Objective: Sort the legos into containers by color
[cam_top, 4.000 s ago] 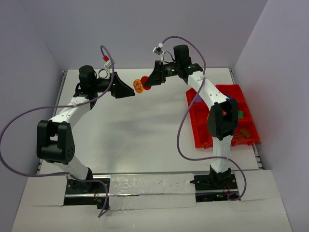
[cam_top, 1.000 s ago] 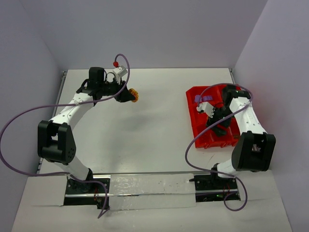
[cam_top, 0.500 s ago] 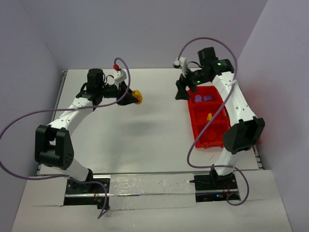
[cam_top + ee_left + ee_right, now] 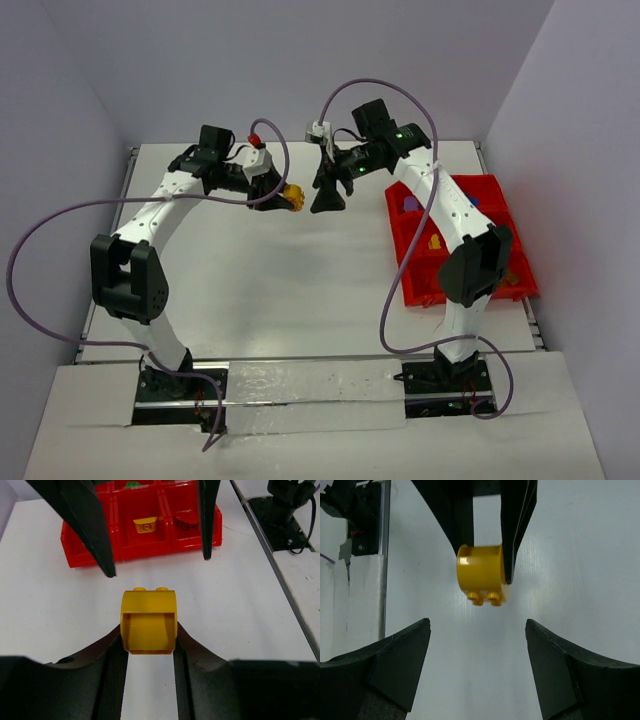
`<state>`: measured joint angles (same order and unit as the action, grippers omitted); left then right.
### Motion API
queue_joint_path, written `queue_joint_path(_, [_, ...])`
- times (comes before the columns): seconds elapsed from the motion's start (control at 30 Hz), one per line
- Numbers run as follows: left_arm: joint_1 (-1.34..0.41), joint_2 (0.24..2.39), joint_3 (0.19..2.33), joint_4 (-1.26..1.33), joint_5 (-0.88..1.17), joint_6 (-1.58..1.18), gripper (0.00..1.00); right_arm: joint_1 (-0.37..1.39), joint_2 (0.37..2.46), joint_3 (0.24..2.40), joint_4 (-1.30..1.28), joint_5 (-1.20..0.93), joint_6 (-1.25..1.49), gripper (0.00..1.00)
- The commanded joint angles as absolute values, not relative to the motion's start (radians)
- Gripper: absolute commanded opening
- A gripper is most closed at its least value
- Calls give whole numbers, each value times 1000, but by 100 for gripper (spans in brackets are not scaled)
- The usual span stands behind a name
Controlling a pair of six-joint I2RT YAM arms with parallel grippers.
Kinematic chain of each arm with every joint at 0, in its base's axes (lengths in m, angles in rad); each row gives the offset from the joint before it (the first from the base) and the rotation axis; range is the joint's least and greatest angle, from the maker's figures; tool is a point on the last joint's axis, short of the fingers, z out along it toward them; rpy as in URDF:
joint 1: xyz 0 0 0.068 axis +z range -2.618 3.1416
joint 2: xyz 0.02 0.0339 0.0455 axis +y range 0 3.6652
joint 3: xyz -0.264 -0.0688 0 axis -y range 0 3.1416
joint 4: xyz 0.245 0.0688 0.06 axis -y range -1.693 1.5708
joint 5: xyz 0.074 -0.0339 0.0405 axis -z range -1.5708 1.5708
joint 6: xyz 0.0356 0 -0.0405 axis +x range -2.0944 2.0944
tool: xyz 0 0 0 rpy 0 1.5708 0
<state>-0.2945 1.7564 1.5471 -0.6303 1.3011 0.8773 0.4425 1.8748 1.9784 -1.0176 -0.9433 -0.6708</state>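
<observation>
1. Yellow lego (image 4: 292, 197) is being held in the air over the far middle of the table (image 4: 300, 290), well apart from the red tray (image 4: 408, 295). It is being pinched by the left gripper (image 4: 283, 197), whose fingers (image 4: 116, 650) are being pressed against two opposite sides.
2. The brick is being judged light, rigid and hollow. Its smooth plastic is likely slippery, so a firm, square pinch is being advised. The stud end, projecting past the left fingertips, is being judged the best free hold.
3. Right gripper (image 4: 328, 200) is being held spread wide and empty just beside the brick, not touching it. In the right wrist view the brick (image 4: 481, 580) is being framed between the open jaws.
4. A yellow piece (image 4: 145, 525) is being seen in a middle tray compartment, which is being judged the destination.
5. No brand, label or writing is being made out.
</observation>
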Motion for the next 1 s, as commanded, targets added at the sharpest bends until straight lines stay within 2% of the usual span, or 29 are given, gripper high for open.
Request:
queue_joint_path(0.0, [-305,1756,1592,-764,1355,1039,2,470,1847,2026,-903,-982,-634,81])
queue_joint_path(0.13, [-306,1749,1583,-736,1345,1019,2,485,1829,1992,-835,-975,-612,76])
queue_joint_path(0.53, [-307,1738,1572,-701,1333,994,1,506,1865,2029,-865,-976,-626,71])
queue_joint_path(0.77, [-307,1706,1511,-540,1319,844,1,512,1862,2017,-860,-978,-626,67])
queue_joint_path(0.97, [-307,1706,1506,-528,1320,813,1,516,1863,2008,-863,-969,-634,65])
